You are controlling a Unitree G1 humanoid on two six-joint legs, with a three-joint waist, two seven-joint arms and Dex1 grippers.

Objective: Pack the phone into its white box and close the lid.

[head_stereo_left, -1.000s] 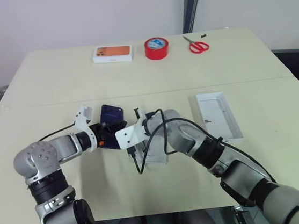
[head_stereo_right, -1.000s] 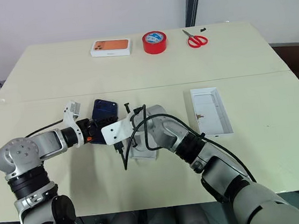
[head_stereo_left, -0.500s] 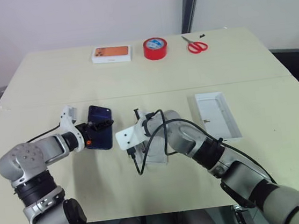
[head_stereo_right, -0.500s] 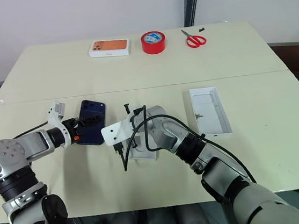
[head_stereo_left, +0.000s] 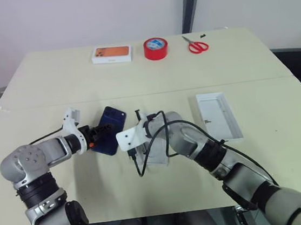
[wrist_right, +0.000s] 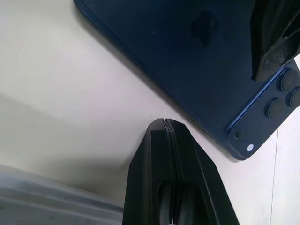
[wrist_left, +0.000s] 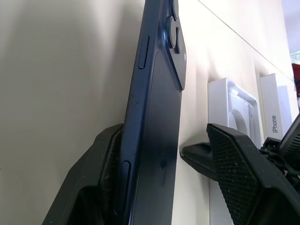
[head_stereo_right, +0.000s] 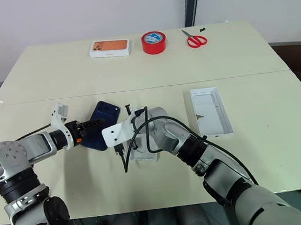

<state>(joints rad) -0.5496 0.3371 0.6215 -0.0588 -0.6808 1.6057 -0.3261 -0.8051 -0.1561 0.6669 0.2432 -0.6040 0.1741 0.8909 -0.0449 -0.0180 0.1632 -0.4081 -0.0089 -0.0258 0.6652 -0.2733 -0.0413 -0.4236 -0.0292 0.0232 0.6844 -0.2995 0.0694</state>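
Phone well left of white box

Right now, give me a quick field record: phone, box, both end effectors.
phone: flat on the table, camera bump up, outside any box
white box: open and empty, well to the phone's right
left end effector: fingers astride the phone, one finger against its edge
right end effector: shut, empty, beside the phone

On the bench, the left tool reaches onto the phone, which lies tilted just left of the right tool. The white box sits well to the right (open, lidless). At the far edge: an orange-pictured box, red tape, scissors.
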